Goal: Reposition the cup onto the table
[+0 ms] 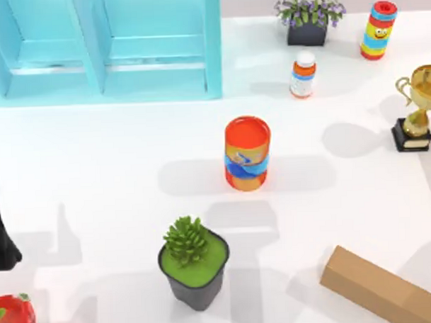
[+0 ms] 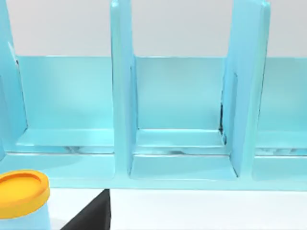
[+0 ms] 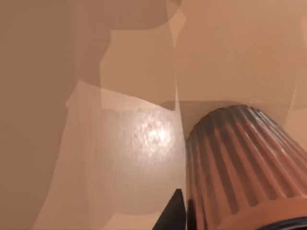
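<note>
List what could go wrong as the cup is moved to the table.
1. The cup has a ribbed, tapering wall and sits close against the right claw, so it may slip or tip.
2. The table already carries a can, a pot and a box. A careless set-down could knock one over.
The left arm is parked at the left edge.
</note>
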`<action>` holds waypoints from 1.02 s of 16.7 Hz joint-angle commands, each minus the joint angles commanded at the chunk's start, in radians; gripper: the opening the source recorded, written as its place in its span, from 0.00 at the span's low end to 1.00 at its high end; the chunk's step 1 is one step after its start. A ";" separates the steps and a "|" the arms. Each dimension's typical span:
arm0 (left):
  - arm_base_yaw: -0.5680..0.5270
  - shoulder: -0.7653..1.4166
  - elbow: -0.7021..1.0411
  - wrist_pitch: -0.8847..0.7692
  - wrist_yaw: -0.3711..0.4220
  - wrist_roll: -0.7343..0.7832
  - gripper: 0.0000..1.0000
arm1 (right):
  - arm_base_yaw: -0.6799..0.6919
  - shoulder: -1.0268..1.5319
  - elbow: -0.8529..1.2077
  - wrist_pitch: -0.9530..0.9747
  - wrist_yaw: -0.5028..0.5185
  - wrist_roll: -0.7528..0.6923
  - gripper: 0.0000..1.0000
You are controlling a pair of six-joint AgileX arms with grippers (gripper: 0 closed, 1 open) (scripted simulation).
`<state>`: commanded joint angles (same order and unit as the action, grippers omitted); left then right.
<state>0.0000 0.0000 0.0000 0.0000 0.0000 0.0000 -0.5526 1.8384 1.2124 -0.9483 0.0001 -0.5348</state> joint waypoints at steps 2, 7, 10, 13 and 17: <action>0.000 0.000 0.000 0.000 0.000 0.000 1.00 | -0.006 -0.025 -0.006 -0.032 0.003 0.011 0.00; 0.000 0.000 0.000 0.000 0.000 0.000 1.00 | 0.073 -0.150 0.026 -0.192 -0.010 0.111 0.00; 0.000 0.000 0.000 0.000 0.000 0.000 1.00 | 0.182 -0.197 0.083 -0.293 -0.015 0.204 0.00; 0.000 0.000 0.000 0.000 0.000 0.000 1.00 | 0.271 -0.216 0.135 -0.355 -0.008 0.273 0.00; 0.000 0.000 0.000 0.000 0.000 0.000 1.00 | 0.298 -0.217 0.151 -0.366 -0.002 0.293 0.00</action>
<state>0.0000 0.0000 0.0000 0.0000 0.0000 0.0000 -0.2549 1.6219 1.3634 -1.3141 -0.0014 -0.2420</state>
